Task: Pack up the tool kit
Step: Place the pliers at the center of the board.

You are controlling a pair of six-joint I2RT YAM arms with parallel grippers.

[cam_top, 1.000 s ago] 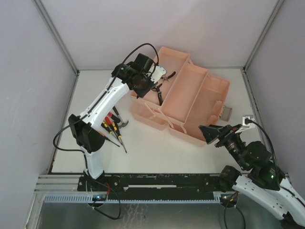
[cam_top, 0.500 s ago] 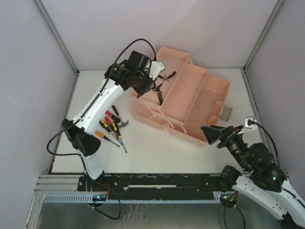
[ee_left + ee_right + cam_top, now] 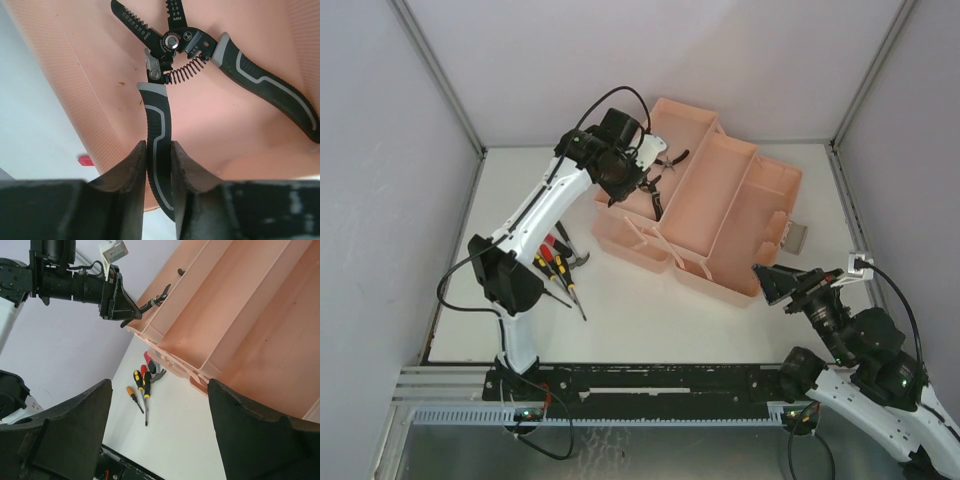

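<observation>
The open pink tool box (image 3: 720,215) stands at the back middle of the table. My left gripper (image 3: 628,183) is shut on one handle of the black and grey wire stripper pliers (image 3: 172,42), held over the box's left compartment (image 3: 90,90); the pliers' jaws and spring hang open. They also show in the right wrist view (image 3: 152,302). Several screwdrivers with yellow, red and black handles (image 3: 555,275) lie on the table left of the box, also in the right wrist view (image 3: 142,385). My right gripper (image 3: 768,285) is open and empty, near the box's front right corner.
A small hammer head (image 3: 582,260) lies by the screwdrivers. A grey latch (image 3: 798,237) sticks out of the box's right side. Purple walls enclose the white table (image 3: 650,310). A black rail runs along the near edge (image 3: 650,380).
My left gripper swung slightly left and back again, still holding the pliers over the box. My right arm has drawn back toward the near right.
</observation>
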